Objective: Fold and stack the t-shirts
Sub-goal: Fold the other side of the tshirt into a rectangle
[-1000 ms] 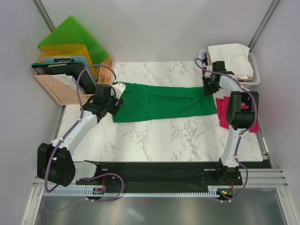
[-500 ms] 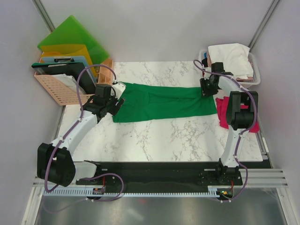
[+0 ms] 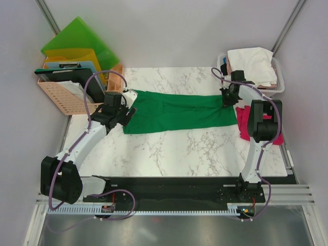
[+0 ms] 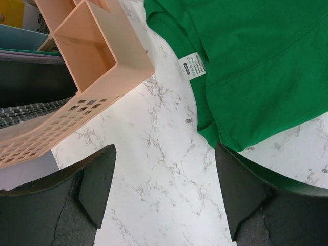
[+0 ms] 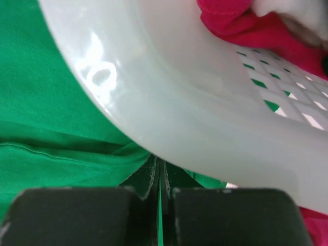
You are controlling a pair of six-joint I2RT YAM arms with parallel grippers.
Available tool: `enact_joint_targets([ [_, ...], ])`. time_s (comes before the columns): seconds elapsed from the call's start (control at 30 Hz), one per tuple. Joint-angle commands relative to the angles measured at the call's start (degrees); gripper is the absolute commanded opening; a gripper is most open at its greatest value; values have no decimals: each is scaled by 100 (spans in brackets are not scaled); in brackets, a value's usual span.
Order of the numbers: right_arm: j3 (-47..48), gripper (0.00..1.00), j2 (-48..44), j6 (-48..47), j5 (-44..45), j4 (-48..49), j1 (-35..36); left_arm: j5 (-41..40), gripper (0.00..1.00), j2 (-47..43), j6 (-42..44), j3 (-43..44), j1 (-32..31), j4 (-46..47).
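A deep green t-shirt (image 3: pixel 179 110) lies spread flat across the far half of the marble table, its white neck label (image 4: pixel 192 65) showing in the left wrist view. My left gripper (image 3: pixel 122 114) hovers open over bare table (image 4: pixel 165 187) just off the shirt's left edge (image 4: pixel 256 61), with nothing between its fingers. My right gripper (image 3: pixel 228 97) is at the shirt's far right corner, against the white basket. Its jaws (image 5: pixel 160 179) are shut, with a thin strip of green cloth (image 5: pixel 51 102) pinched between them. A magenta-red t-shirt (image 3: pixel 246 125) lies on the table under the right arm.
The white basket (image 3: pixel 277 78) at the far right holds a white t-shirt (image 3: pixel 251 60) and pink cloth (image 5: pixel 241 25); its rim (image 5: pixel 179 118) presses close over the right fingers. A peach crate (image 3: pixel 61 95) with folders (image 3: pixel 77 41) stands far left, near the left gripper (image 4: pixel 97 66).
The right gripper opened, shifted slightly at the shirt's far right corner and closed on the cloth. The left arm and the green shirt have not moved.
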Motion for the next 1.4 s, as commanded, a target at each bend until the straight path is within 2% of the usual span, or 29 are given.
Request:
enact_joint_targets([
  [0.0,-231,0,-138,-85,-65,69,-2,16,85,-15,91,-14,6,189],
  [0.3,-1022,0,-1157,-121,-56,139,-10,7,85,-6,109,-58,6,215],
  [0.57,-1172,0,-1352,-6,445,157,-19,77,85,-6,91,-128,6,242],
  [0.63,-1155,13,-1308,-41,419,209,-11,86,85,-15,100,-163,6,277],
  [0.67,-1137,42,-1282,-33,358,227,-19,95,85,-6,91,-164,14,286],
  [0.7,-1128,53,-1229,-33,296,271,-19,95,85,3,82,-181,6,286],
  [0.73,-1076,58,-1177,2,296,350,-19,103,85,3,82,-181,6,286],
  [0.77,-1023,59,-1124,72,278,394,-19,103,85,-6,74,-173,6,295],
  [1.0,-276,57,-351,266,322,350,-10,16,85,-137,152,-234,15,286],
  [1.2,-276,52,-87,266,366,412,-2,-46,85,-164,197,-252,14,286],
  [1.27,-302,44,-60,257,366,429,-10,-20,85,-164,179,-243,6,295],
  [1.33,-363,31,-77,257,357,473,-10,7,85,-155,161,-252,6,295],
  [1.37,-381,28,-112,249,357,491,-10,7,85,-147,161,-252,14,286],
])
